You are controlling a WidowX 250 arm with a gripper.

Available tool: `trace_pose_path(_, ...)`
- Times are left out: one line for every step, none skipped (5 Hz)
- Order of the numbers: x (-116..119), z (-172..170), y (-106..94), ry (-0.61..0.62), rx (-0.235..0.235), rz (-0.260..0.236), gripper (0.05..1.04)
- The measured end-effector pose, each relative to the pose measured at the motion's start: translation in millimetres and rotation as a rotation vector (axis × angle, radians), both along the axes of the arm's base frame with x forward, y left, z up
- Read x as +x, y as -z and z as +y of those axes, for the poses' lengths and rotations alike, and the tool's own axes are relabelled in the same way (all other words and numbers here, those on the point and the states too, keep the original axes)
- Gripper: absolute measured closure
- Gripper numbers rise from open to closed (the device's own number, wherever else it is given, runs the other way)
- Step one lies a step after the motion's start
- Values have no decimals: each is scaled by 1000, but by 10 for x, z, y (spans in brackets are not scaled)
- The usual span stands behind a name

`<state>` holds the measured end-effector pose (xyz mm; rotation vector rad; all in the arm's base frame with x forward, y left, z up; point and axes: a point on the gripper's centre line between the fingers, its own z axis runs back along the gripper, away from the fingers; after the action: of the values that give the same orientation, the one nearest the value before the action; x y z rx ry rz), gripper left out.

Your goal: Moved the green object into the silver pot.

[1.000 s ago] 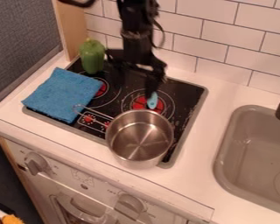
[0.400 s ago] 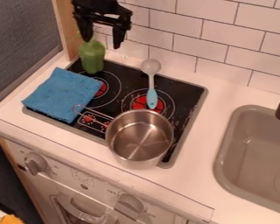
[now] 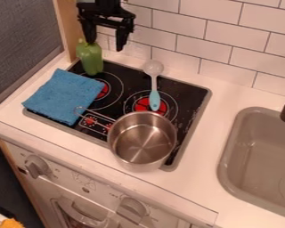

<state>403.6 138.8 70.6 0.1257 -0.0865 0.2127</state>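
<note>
Pincer point(image 3: 106, 46) spread, pinching nothing, up over the stove's point(image 3: 192, 95) back left; likely kept wide to straddle the pepper point(image 3: 91, 58). One finger is right at the pepper's top, contact unclear; the other is off to its right, so the grip probably needs centering first. Pepper stands near-upright, slight lean, back left corner by the wood panel point(image 3: 60, 26); tight spot, could tip. Pot point(image 3: 142, 141) at front right, mouth up, handle toward the cloth point(image 3: 64, 95), so the opening looks free for a drop from above. Spoon point(image 3: 154, 95) lies behind pot, best cleared by carrying high.
</note>
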Motion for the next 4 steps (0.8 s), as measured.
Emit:
trace_pose_path(8,27,-18,-3,-7,-9,270)
trace_pose_path(-5,58,-18,1,-6,-6,83)
trace_pose_path(10,59,-153,9,-1,-52,81)
trace_pose_path(-26,169,-265,-11,-2,-86,83)
